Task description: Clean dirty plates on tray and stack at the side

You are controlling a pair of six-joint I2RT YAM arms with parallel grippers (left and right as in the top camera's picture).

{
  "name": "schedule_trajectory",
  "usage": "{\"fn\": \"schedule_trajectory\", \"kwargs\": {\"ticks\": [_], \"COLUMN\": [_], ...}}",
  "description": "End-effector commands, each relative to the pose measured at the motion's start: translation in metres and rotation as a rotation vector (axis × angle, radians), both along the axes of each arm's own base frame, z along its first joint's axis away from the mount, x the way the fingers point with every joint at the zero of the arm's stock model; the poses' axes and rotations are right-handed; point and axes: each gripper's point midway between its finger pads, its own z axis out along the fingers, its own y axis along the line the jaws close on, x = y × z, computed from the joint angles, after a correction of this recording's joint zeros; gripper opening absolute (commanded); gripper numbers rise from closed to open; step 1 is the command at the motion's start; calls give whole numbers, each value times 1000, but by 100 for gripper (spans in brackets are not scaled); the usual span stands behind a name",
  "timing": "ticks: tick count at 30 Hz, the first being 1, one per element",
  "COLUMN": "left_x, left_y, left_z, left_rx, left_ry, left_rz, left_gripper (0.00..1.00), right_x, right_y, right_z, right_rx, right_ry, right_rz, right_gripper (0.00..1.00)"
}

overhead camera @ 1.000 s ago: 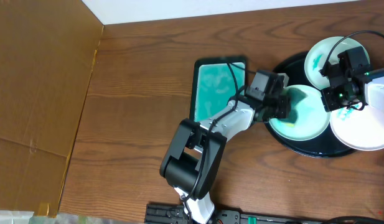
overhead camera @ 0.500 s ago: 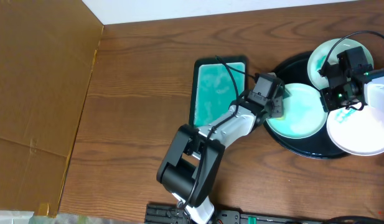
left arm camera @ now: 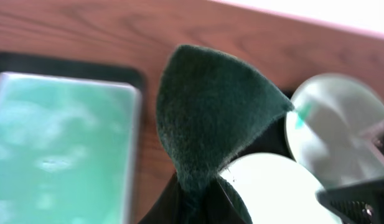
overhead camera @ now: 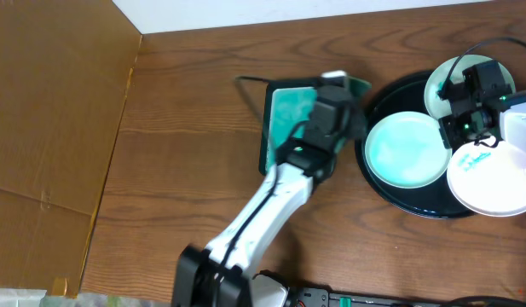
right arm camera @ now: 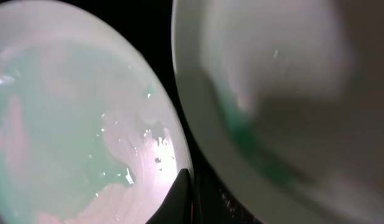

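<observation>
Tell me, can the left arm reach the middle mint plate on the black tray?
Probably yes: the mint plate lies uncovered, and the left end effector, shut on the sponge, hangs nearby with nothing between.

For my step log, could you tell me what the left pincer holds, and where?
The left pincer holds the dark green fibrous scouring pad by its narrow lower end; the rest stands free.

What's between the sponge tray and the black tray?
Only a bare strip of wooden table; the left claw, shut on a green sponge, hangs above it. This shows in the overhead and left wrist views.
</observation>
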Motion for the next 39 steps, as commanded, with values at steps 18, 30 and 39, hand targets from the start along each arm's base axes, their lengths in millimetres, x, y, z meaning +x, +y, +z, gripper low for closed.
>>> {"fn": "schedule_trajectory", "kwargs": {"ticks": [18,30,39], "left_x": [-34,-34,-32], "left_y": [193,193,186], "left_z": [-22,-23,-23], "left_rx": [35,36,5], "left_ry": [205,207,211], "left_rz": [489,489,458], "left_gripper": [7,7,7], "right_x": [47,31,24], "right_y": [16,79,61], "right_z": [203,264,170], "right_rx": [-789,-1025,-475], "right_ry": [-801,-1061,-688], "right_rz": [143,341,265], "right_gripper": [1,1,1]}}
